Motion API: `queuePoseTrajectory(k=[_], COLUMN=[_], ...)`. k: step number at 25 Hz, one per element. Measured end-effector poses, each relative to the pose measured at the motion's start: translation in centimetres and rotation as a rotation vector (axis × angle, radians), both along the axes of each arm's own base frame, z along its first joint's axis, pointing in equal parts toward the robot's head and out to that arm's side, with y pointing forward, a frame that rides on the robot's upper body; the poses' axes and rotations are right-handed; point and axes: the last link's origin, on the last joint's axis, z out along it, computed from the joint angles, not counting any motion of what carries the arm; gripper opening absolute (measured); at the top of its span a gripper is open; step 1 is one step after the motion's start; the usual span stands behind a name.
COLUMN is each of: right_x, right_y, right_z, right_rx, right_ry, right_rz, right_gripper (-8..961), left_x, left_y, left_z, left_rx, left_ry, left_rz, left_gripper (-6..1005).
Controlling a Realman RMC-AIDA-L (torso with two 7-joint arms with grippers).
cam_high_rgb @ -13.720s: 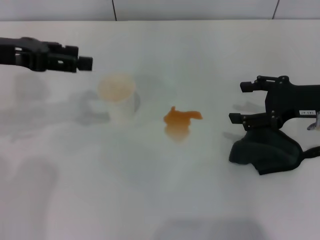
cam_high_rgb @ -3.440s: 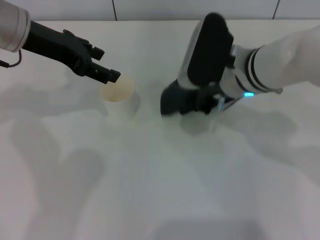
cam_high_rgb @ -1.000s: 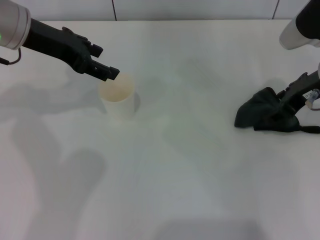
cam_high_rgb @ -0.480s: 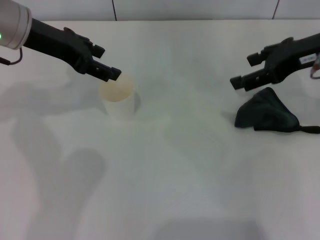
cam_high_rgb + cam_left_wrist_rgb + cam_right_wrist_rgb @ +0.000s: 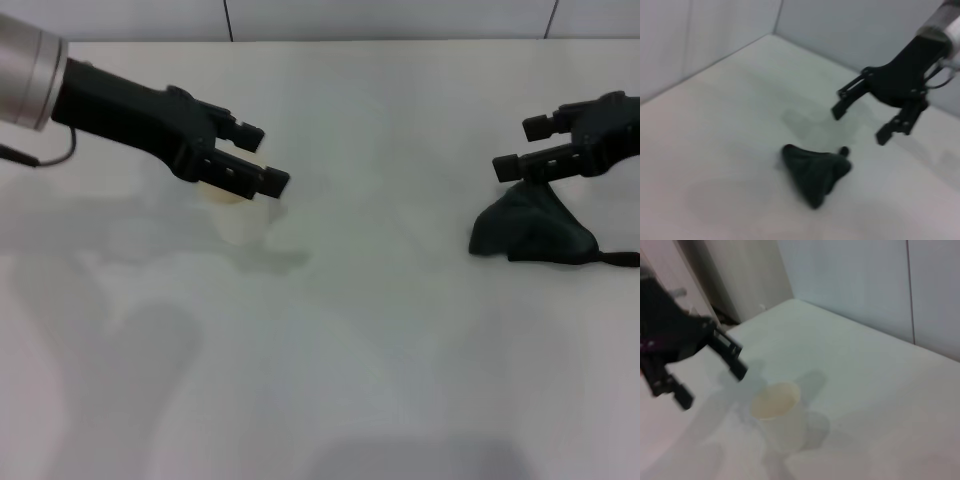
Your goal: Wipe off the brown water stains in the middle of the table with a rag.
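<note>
- The right gripper (image 5: 528, 146) hangs in the air just above the rag, its two black fingers spread apart with nothing between them; it does not touch the cloth.
- The rag (image 5: 530, 230), a dark blackish-green lump, lies crumpled on the right side of the table, released and resting on the surface directly under that gripper.
- The left gripper (image 5: 262, 160) reaches in from the left, fingers parted and empty, poised over the rim of the white paper cup (image 5: 238, 222), which it partly hides in the head view.
- The cup stands upright on the left-centre of the table, well apart from the rag.
- The table (image 5: 380, 340) is plain white and smooth; no brown water stains show in its middle.
- Pale wall panels rise behind the far edge.
</note>
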Motion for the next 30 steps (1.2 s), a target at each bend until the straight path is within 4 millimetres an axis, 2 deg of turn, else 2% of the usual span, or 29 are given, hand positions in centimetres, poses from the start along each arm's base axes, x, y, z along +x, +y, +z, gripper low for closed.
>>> queuePoseTrajectory(k=[6,14,17,18,22,30], right_x=[1.6,2.9,3.4,3.5,4.2,5.4], right_y=[-0.7,-1.7,-2.1,-2.2,-2.8,-3.5], right_z=[-0.8,-2.0,-2.3,-2.3,-2.2,-2.4], right_rx=[-0.010,-0.029,-0.042,-0.046,-0.050,-0.016], right_ry=[0.025,0.060,0.054,0.051,0.041,0.006], right_rz=[0.009,0.099,0.133,0.143,0.140,0.196], right_gripper=[858,858,857,857,857,857], left_x=[-2.9,-7.2,-8.1,-9.3,-10.7,-13.0], left_y=[-2.5,-4.8,-5.4,-6.1,-6.9,-8.3], left_z=[-2.4,-4.0,-4.1,-4.1,-3.7,-3.7], left_rx=[-0.072,-0.023,-0.013,0.006,0.053,0.083], left_ry=[-0.149,-0.235,-0.235,-0.227,-0.228,-0.199], left_rz=[0.080,0.199,0.208,0.213,0.228,0.278], left_gripper=[833,833,833,833,833,833])
